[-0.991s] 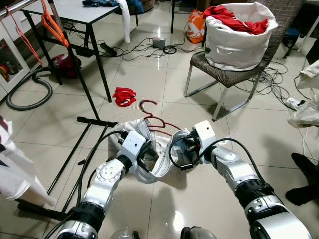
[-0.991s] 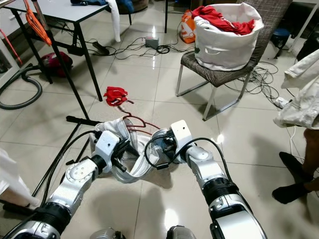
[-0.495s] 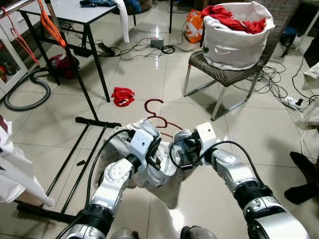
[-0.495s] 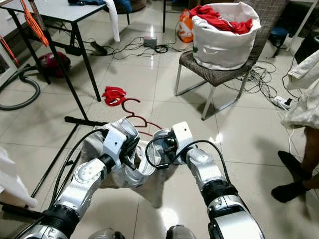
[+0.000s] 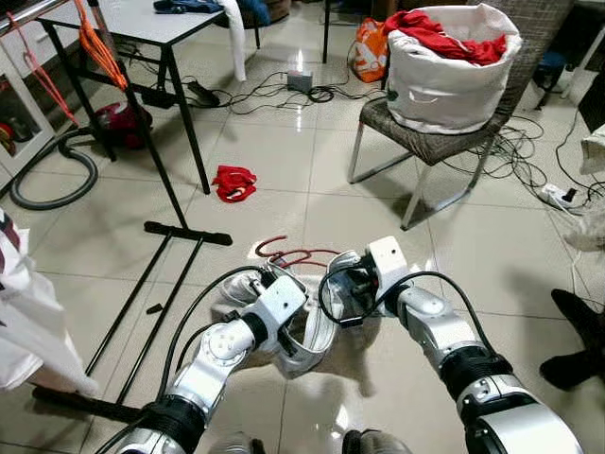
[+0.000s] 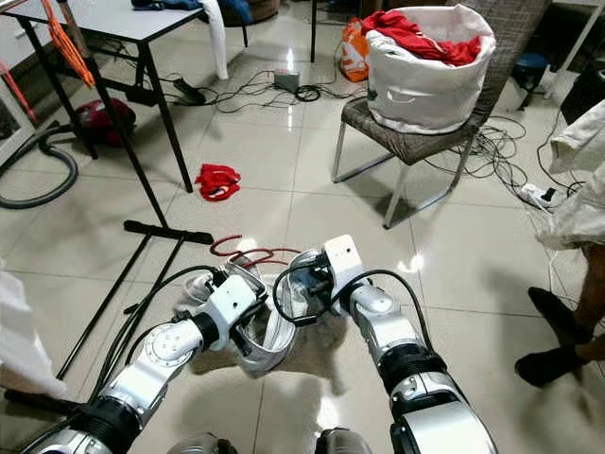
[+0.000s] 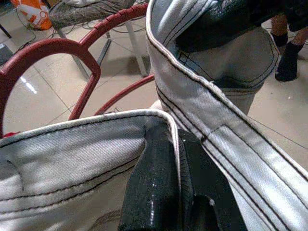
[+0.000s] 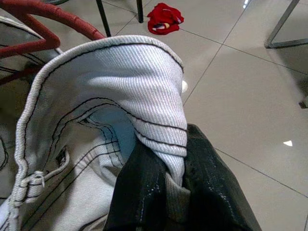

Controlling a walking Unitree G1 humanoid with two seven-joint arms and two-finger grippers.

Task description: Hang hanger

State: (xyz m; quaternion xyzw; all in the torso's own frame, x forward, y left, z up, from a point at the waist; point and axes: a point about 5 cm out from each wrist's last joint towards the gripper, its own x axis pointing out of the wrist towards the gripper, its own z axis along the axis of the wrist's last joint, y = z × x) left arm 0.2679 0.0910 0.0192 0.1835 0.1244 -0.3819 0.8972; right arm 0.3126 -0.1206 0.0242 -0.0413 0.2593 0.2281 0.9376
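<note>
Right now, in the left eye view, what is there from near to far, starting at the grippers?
White garment pinched by the left gripper and right gripper → dark red hanger → red cloth → grey power box among cables.

garment [image 5: 307, 326] held up [image 5: 284, 180] near centre, between left gripper [image 5: 284, 317] and right gripper [image 5: 345, 291] | hanger [image 5: 288, 253] just beyond garment | cloth [image 5: 234, 182] farther left | chair [image 5: 430, 142] far right, basket [image 5: 454, 66] on it | tabletop [image 5: 142, 21] far left | hose [image 5: 52, 180] far left
</note>
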